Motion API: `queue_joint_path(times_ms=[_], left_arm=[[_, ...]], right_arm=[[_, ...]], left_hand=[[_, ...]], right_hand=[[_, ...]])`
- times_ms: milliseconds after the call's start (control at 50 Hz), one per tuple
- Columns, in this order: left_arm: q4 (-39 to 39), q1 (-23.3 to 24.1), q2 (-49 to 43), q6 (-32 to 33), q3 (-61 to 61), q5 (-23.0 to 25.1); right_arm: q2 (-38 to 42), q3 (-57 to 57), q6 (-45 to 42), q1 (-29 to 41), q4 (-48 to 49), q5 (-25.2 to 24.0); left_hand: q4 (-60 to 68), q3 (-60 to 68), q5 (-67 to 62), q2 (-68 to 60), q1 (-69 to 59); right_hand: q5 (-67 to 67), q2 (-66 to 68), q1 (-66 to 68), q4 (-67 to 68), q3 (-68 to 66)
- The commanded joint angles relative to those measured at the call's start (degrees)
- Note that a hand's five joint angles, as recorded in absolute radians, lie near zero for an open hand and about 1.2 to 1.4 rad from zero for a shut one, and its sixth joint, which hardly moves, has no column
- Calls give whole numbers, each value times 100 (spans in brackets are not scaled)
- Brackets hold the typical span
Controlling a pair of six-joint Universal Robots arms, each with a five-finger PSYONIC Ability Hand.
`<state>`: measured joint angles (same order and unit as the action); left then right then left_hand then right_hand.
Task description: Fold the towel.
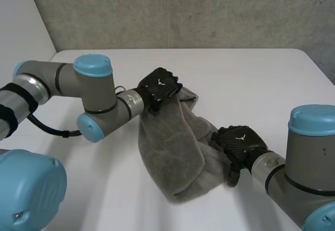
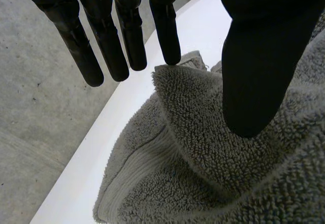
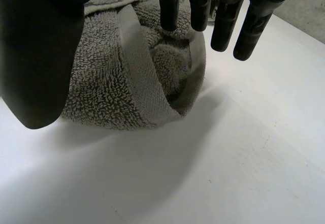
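A grey towel (image 1: 172, 152) lies bunched in a long heap on the white table (image 1: 251, 79). My left hand (image 1: 159, 87) is at the heap's far end. In its wrist view the left hand (image 2: 259, 56) has straight fingers (image 2: 129, 36), and a raised ridge of the towel (image 2: 203, 158) stands between them and the thumb, one fingertip touching it. My right hand (image 1: 241, 143) rests at the heap's near right side. There the right hand (image 3: 40, 46) is open, with its fingertips (image 3: 170, 10) on a rolled, hemmed end of the towel (image 3: 127, 71).
The table (image 3: 228, 148) is bare white around the heap. The table's far edge (image 2: 86, 183) runs just past the towel's end, with a grey concrete wall (image 2: 40, 107) beyond it. A grey wall (image 1: 183, 11) stands behind the table.
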<state>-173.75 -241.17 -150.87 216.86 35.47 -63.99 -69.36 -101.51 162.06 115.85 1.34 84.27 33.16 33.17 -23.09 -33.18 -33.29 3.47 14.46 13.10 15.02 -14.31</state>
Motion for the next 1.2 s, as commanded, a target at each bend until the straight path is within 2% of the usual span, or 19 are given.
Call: queue_joint_path(times_ms=[20, 620, 800, 880, 1200], left_arm=[[-19, 0, -48, 32, 22, 9], [-177, 9, -65, 1385, 206, 176], [-379, 9, -92, 1535, 197, 229], [-476, 27, 22, 1631, 311, 492], [-485, 35, -153, 1649, 233, 484]], right_arm=[[71, 17, 1, 7, 7, -16], [115, 34, -8, 7, 7, -25], [124, 52, -16, 7, 7, -33], [141, 61, -16, 7, 16, -33], [177, 78, -25, -10, 7, -42]], left_hand=[[633, 631, -639, -631, -619], [-191, -193, 185, 193, 205], [-242, -243, 236, 244, 255], [-377, -378, 370, 378, 390], [76, 75, -82, -74, -63]], right_hand=[[-347, -446, -310, -502, 431], [-347, -446, -310, -502, 431], [-347, -446, -310, -502, 431], [-347, -446, -310, -502, 431], [-347, -446, -310, -502, 431]])
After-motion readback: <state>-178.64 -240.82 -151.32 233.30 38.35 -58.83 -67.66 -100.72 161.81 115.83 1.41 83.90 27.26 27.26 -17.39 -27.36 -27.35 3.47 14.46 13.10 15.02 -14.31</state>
